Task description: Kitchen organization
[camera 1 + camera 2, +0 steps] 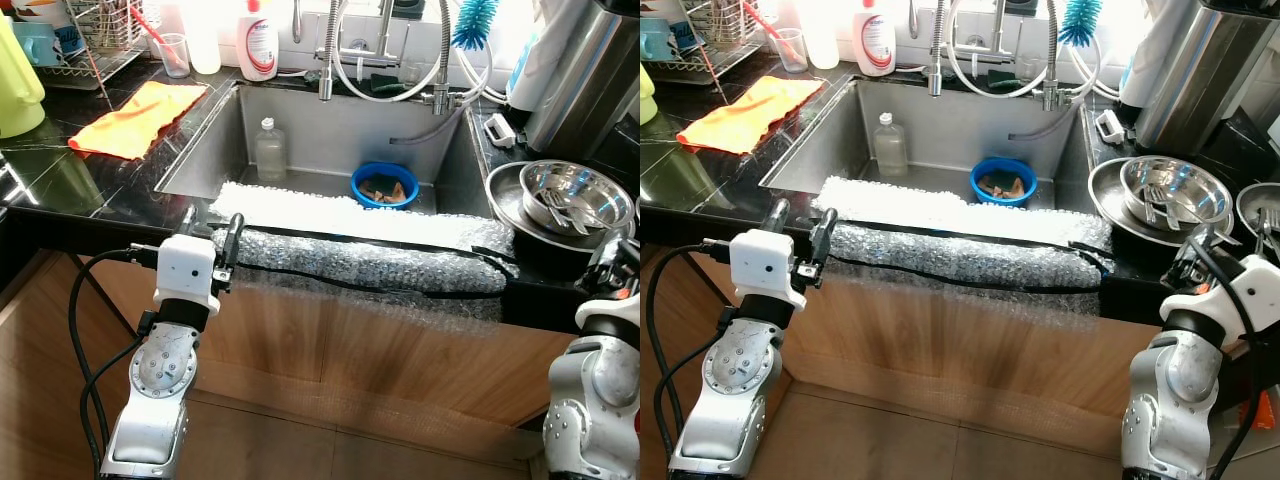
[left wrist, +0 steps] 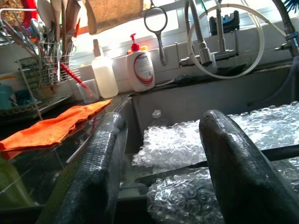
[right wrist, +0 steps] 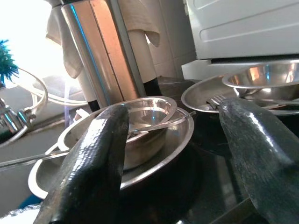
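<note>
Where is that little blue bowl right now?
The blue bowl sits on the sink floor, right of the clear bottle, just beyond the bubble wrap draped over the sink's front edge.

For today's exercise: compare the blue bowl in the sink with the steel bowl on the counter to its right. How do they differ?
The blue bowl is bright blue; the steel bowl is shiny bare metal. The blue bowl sits low on the sink floor, while the steel bowl rests on a steel plate up on the counter. The blue bowl holds orange-brown scraps; the steel bowl holds cutlery. Both are round and upright.
</note>
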